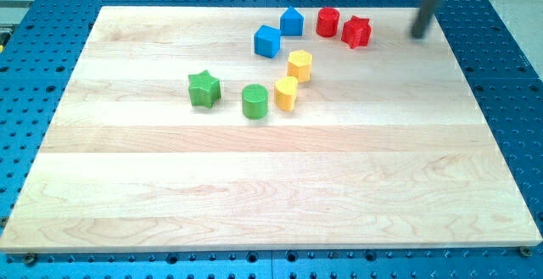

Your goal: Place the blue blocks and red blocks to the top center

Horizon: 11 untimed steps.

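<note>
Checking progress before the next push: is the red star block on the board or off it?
On the board. The red star block sits on the wood near the view's top edge, beside the red cylinder; my tip stands apart, to its right.

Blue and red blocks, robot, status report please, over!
My tip right of the red star, apart. Blue cube, blue block, red cylinder grouped top center. Nothing blocking.

The board [271,186] is pale, smooth wood with a matt grain. Around it lies a blue perforated metal table [509,67], faintly glossy.
</note>
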Tool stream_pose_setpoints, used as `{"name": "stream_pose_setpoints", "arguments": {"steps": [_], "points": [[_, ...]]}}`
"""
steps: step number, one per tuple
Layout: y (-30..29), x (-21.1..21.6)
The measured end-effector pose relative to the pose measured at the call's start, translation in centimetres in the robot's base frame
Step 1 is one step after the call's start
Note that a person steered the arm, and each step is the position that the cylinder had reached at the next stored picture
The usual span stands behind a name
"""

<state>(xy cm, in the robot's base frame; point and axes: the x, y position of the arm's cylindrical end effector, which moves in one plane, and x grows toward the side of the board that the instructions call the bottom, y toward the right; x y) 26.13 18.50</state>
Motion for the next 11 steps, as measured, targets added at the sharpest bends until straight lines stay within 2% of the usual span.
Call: {"name": "stream_pose_setpoints", "arguments": {"steps": [1,2,3,4,5,8,9,10,11], "points": [[-8.5,0.9],[-10.4,3.9],[-5.3,4.4],[0.0,-0.9],[-0.9,-6.9],[-8.7,-7.0],[-12.2,-6.3],[-16.3,0.1],[-16.0,1.8]]}}
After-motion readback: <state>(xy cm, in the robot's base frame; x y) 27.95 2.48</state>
